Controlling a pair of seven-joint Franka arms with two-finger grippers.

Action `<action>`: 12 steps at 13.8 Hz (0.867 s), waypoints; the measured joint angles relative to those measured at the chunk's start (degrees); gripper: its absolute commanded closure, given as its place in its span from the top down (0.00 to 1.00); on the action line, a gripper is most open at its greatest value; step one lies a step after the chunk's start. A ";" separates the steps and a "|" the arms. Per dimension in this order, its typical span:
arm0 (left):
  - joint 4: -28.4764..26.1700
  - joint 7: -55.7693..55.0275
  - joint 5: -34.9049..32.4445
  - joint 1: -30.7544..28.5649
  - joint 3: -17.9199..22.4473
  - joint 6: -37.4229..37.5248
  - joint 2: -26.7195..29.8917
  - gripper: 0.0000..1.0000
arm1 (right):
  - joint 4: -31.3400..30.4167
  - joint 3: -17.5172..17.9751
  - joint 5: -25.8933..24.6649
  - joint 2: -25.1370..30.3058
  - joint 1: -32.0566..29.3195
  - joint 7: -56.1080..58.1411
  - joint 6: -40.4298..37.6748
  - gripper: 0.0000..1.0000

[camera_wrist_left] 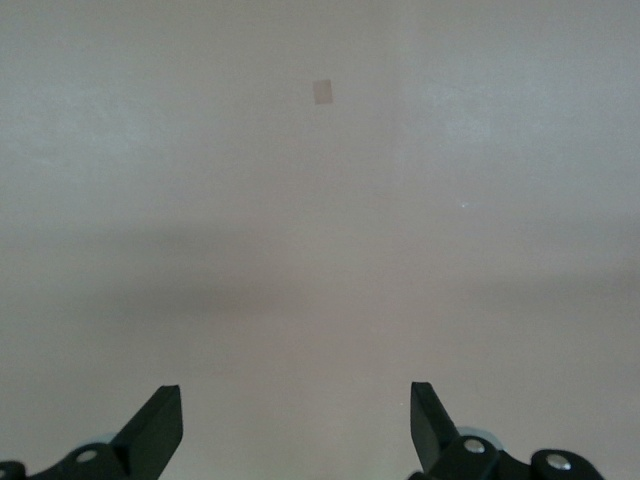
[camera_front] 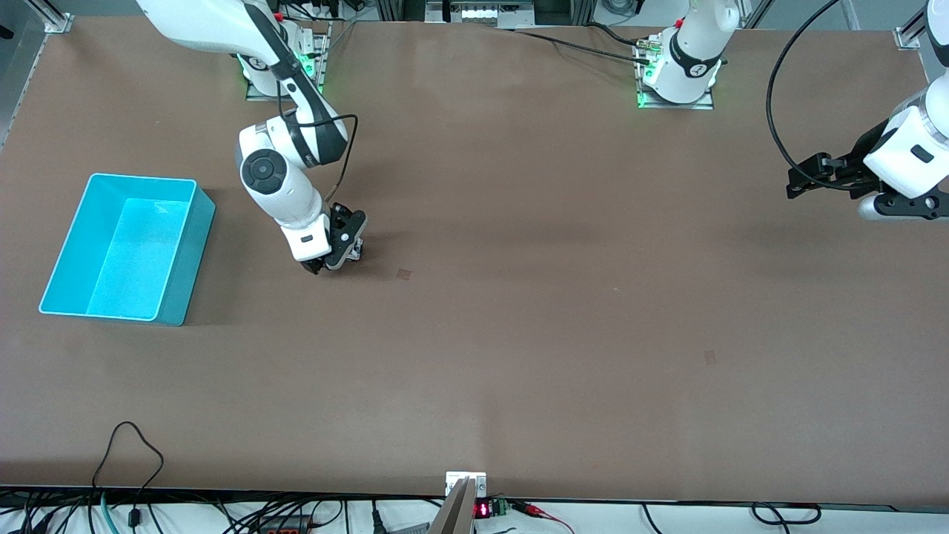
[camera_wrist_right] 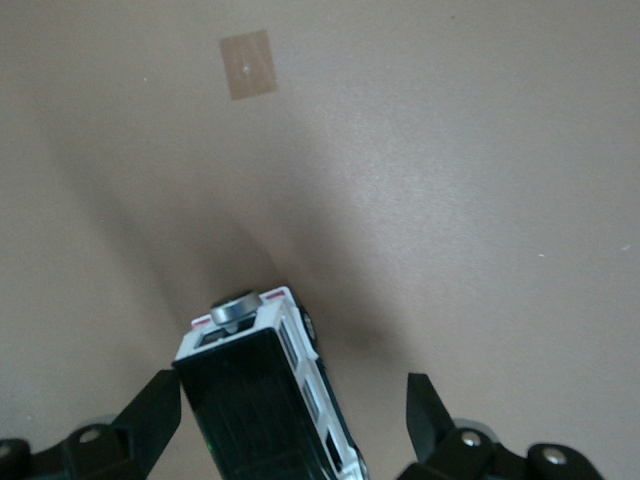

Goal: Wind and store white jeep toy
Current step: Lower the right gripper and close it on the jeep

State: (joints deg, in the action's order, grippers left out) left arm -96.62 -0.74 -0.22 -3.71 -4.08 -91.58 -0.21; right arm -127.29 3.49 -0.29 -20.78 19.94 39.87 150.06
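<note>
The white jeep toy (camera_wrist_right: 262, 400), with its black roof panel, stands on the brown table between the fingers of my right gripper (camera_wrist_right: 295, 395). The gripper is open. One finger (camera_wrist_right: 158, 405) is close to the roof's edge, and bare table shows between the jeep and the other finger (camera_wrist_right: 422, 405). In the front view my right gripper (camera_front: 337, 252) is low over the table, beside the turquoise bin (camera_front: 185, 252), and covers nearly all of the jeep. My left gripper (camera_front: 799, 182) waits open in the air over the left arm's end of the table and holds nothing (camera_wrist_left: 296, 405).
The turquoise bin has nothing in it and stands toward the right arm's end of the table. A small tape patch (camera_front: 403, 274) lies near the right gripper, toward the left arm's end. Another patch (camera_front: 710, 357) lies nearer the front camera. Cables run along the table's front edge.
</note>
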 measured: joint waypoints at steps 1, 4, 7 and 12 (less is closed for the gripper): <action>0.00 0.00 0.00 0.00 0.00 0.04 0.00 1.00 | -0.59 0.00 0.00 -0.04 0.15 -0.25 0.76 1.00; 0.02 0.00 0.00 0.00 0.00 0.16 0.00 1.00 | -1.73 0.00 0.00 -0.11 0.27 -1.13 1.78 0.90; 0.04 0.00 0.00 0.00 0.00 0.28 0.00 1.00 | -1.79 0.00 0.00 -0.11 0.46 -1.29 1.99 0.42; 0.05 0.00 0.00 0.00 0.00 0.33 0.00 1.00 | -1.76 -0.18 0.00 0.49 0.69 -1.43 1.93 0.00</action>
State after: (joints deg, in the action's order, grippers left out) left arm -96.56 -0.74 -0.22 -3.71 -4.08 -91.24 -0.21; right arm -129.05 3.31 -0.29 -20.29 20.63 38.45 152.00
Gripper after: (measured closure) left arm 0.000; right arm 0.498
